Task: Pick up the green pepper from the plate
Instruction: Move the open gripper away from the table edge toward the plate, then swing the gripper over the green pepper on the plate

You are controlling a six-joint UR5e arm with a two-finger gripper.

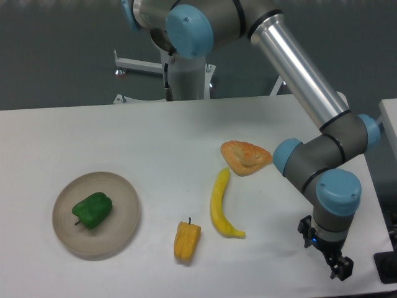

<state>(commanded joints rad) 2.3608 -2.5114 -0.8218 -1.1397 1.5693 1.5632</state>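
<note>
The green pepper (92, 210) lies on the round beige plate (124, 217) at the table's left side, its dark stem pointing to the lower left. My gripper (339, 269) hangs far off at the lower right, near the table's front edge, well apart from the plate. Its black fingers are small and seen at an angle, but they stand open. Nothing shows between them.
A yellow-orange pepper (187, 241) lies right of the plate. A yellow banana (220, 205) and a pastry (245, 156) sit mid-table. The arm's silver link (298, 68) crosses above the right half. A dark object (386, 268) stands at the right edge.
</note>
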